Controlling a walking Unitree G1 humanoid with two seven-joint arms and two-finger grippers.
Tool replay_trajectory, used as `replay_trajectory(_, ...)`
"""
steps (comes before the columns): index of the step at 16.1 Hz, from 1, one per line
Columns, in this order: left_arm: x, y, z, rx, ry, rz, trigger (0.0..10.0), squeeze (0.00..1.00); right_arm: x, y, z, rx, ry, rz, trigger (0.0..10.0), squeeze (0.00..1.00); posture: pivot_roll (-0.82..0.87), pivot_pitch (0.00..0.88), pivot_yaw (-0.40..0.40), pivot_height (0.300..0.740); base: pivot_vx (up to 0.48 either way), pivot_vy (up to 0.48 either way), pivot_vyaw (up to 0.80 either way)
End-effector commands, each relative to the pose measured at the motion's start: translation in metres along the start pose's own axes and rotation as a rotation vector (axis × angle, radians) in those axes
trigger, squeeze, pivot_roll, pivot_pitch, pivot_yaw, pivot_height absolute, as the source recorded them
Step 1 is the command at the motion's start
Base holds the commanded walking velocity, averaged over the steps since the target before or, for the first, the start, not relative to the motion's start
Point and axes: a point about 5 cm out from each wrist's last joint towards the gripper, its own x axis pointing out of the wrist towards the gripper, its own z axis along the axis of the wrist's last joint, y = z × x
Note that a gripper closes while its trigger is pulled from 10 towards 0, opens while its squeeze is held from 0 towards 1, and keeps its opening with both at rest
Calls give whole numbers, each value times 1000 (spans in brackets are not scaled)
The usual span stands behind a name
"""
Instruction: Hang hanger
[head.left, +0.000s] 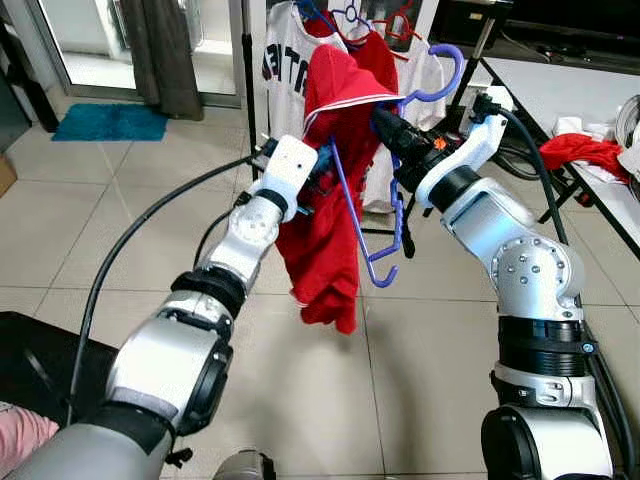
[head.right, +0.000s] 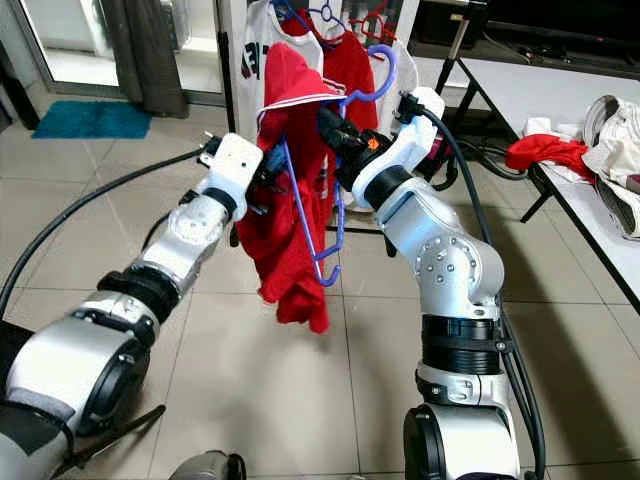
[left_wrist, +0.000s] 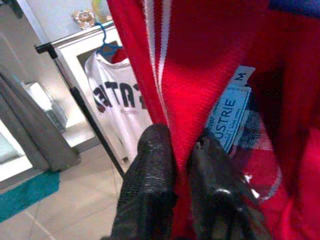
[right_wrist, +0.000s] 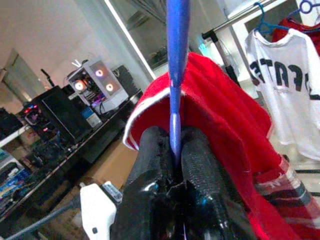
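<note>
Fabric of a red shirt (head.left: 325, 240) hung between the two raised arms, in front of a clothes rack (head.left: 246, 70) at the far side of the tiled floor (head.left: 90, 230). The left end effector (left_wrist: 182, 165) was clamped on a fold of the red shirt, its two black fingers (left_wrist: 150, 185) pressed together on the cloth just beside a white size label (left_wrist: 231, 112). The right end effector (right_wrist: 174, 150) was closed on the thin shaft of a purple hanger (head.left: 395, 215), which ran up between its fingers; the hanger's hook (head.left: 440, 75) curved up and to the right above the shirt's collar, near the rack. The hanger's lower loop dangled to the right of the shirt. On the rack behind hung a white jersey (head.left: 285, 60) with dark letters and another red garment (head.left: 375, 45). A desk (head.left: 560, 90) stood at the right with a red cloth (head.left: 585, 150) lying on it. A teal mat (head.left: 110, 122) lay on the floor at the far left.
</note>
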Motion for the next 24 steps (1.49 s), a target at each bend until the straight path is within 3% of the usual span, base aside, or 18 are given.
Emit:
replay_trajectory(1,3,3,6,9,0,-1,0,0,-1,12,16,-15,-58,53,10000,0,-67,0,-52,740,0,0,0)
replay_trajectory(7,4,10,9,25,-5,2,0,0,-2,13,14,-21,-52,50,10000,0,-65,0,-47,740,0,0,0)
replay_trajectory(12,2,19,14,34,-23,-91,0,0,-17,-17,-17,-207,163,-121,10000,0,-62,0,-42,740,0,0,0)
replay_trajectory(14,-4,16,16,2,-40,-150,0,0,-25,-32,-30,-189,203,-244,10000,0,-51,0,-46,740,0,0,0)
replay_trajectory(18,-14,5,23,-150,-33,-243,0,0,-31,-39,-48,-127,231,-381,10000,0,-21,7,-55,740,0,0,0)
replay_trajectory(22,-17,4,21,-122,22,-248,0,0,-36,-40,-71,-50,274,-548,10000,0,-12,4,-28,740,0,0,0)
replay_trajectory(24,-19,0,22,-99,36,-281,0,0,-41,-48,-72,-2,235,-655,10000,0,-10,3,-15,740,0,0,0)
